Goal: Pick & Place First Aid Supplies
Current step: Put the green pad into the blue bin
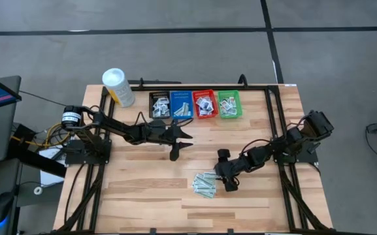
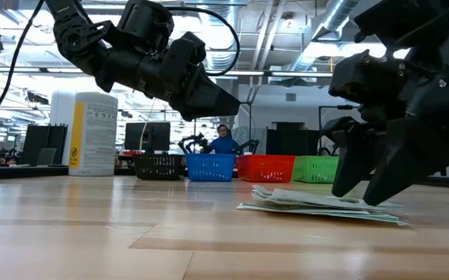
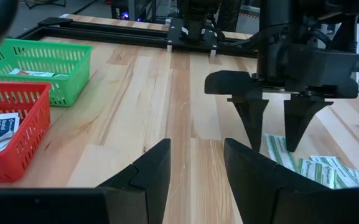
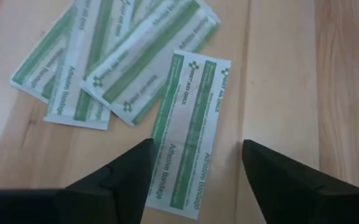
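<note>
Between the right hand's [image 4: 195, 180] open fingers, a strip [image 4: 188, 130] reads "Adhesive Bandage".

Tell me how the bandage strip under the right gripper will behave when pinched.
The bandage strip lies flat and paper-thin on the table, so the open right gripper will probably struggle to catch an edge. It looks light and floppy, likely to droop. Its glossy wrapper may slide over the wood when pushed.

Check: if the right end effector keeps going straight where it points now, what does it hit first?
Most likely the adhesive bandage strip lying flat between its open fingers, at the edge of the bandage pile. The right end effector points down at it; nothing else shows in between.
</note>
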